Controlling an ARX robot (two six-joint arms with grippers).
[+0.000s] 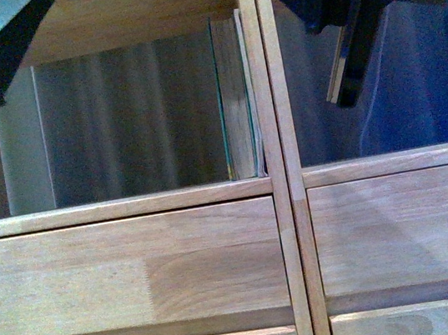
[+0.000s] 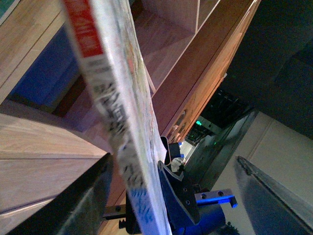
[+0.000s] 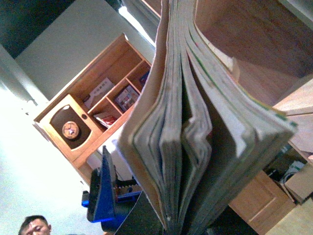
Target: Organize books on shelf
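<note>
A thin paperback (image 2: pixel 117 112), white spine with red marks, shows in front of the shelf (image 1: pixel 139 273). It looks floppy. Gripped only near one end, its free length could bend or sag and catch on a wooden edge instead of sliding into a compartment. A thick book (image 3: pixel 195 122) is held aloft, its pages fanned apart in loose bunches. If it goes in that way, I judge the splayed leaves could fold or jam against the divider (image 1: pixel 267 85), or the book could slip from the grip. A standing book (image 1: pixel 235 98) is already upright in the left compartment, pressed against that divider, and a careless push beside it could tip it over. The left tool (image 2: pixel 134 166) is open and empty, its fingers wide apart, with the paperback's spine running away from the wrist toward the shelf. The right tool (image 1: pixel 354 47) is clamped on the thick book, which is out of the front view; only the arm and tool show before the upper part of the right compartment, well apart from the standing book.
</note>
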